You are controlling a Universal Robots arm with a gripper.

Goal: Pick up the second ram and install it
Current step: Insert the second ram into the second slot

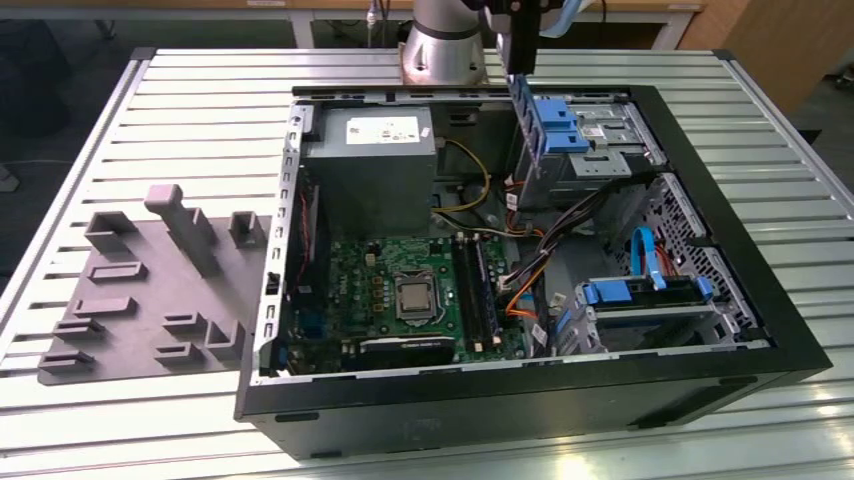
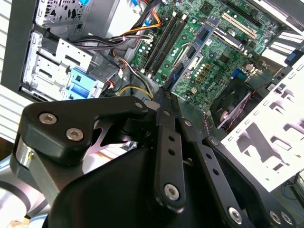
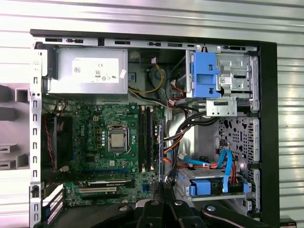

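My gripper (image 1: 518, 68) hangs high over the back of the open computer case (image 1: 534, 400), shut on the second ram (image 1: 522, 112), a thin blue-green stick pointing straight down. The stick (image 2: 192, 54) runs out from the closed fingertips (image 2: 164, 95) in the second wrist view. It appears edge-on (image 3: 161, 147) in the first wrist view, above the gripper (image 3: 164, 189). Below lies the green motherboard (image 1: 400, 290), whose long dark memory slots (image 3: 146, 137) sit beside the processor socket (image 3: 117, 141). The ram is well clear of the slots.
A grey moulded tray (image 1: 134, 290) with raised blocks lies on the slatted table at the exterior view's left. Inside the case are a grey power supply (image 1: 367, 160), blue drive cages (image 1: 567, 130) and loose orange and black cables (image 1: 534, 270).
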